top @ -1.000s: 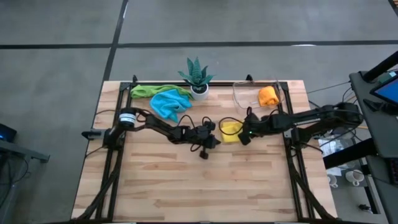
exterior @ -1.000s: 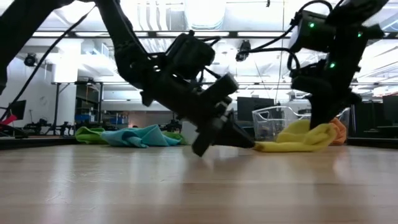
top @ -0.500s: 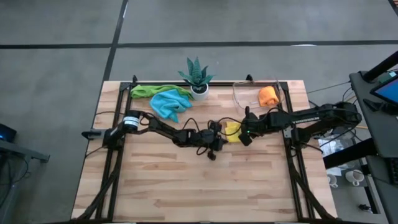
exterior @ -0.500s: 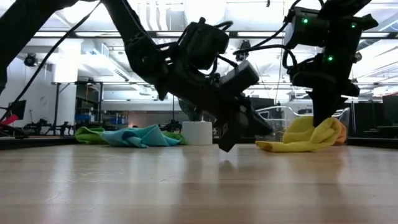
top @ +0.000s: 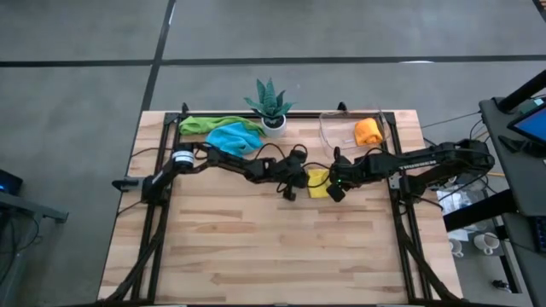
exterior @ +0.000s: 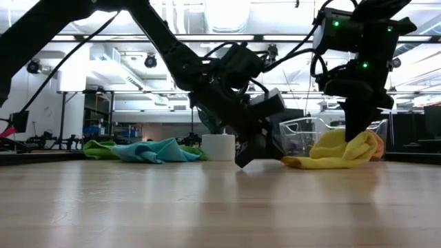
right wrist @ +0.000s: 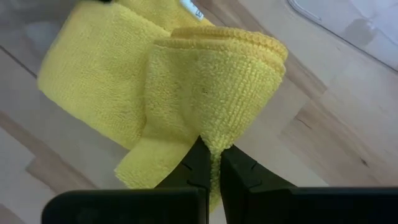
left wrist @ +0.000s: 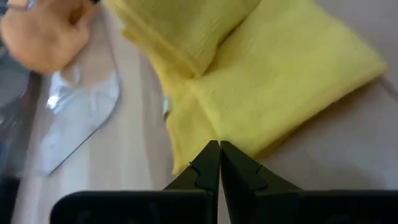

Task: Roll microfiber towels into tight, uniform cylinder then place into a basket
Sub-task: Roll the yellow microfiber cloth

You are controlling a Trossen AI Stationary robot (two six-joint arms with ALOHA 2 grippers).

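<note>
A yellow microfiber towel (top: 317, 180) lies partly folded over at the table's middle, its flat part (right wrist: 93, 68) on the wood. My right gripper (top: 334, 189) is shut on it. My left gripper (top: 288, 193) is shut, its tips low at the towel's left edge (left wrist: 186, 140). An orange towel (top: 368, 131) sits in the clear basket (top: 337, 128) at the far right. A green towel (top: 203, 124) and a light blue towel (top: 232, 140) lie crumpled at the far left. My left gripper's shut fingertips (left wrist: 211, 155) stand at the yellow towel's edge; I cannot tell whether they touch it. My right gripper pinches a folded-over, several-layer part of the yellow towel (right wrist: 214, 134) between its two fingers, coming steeply from above. That part is raised a little; the rest lies on the table.
A green spiky plant in a white pot (top: 271, 109) stands at the far edge between the loose towels and the basket. Black frame rails (top: 162, 213) run along both sides of the table. The near half of the wooden top (top: 273, 256) is bare.
My left gripper, shut throughout, has swung toward the table's far edge and right, up to the yellow towel's edge, and has rolled somewhat. The yellow towel has bunched up narrower under my right gripper, which has hardly shifted.
</note>
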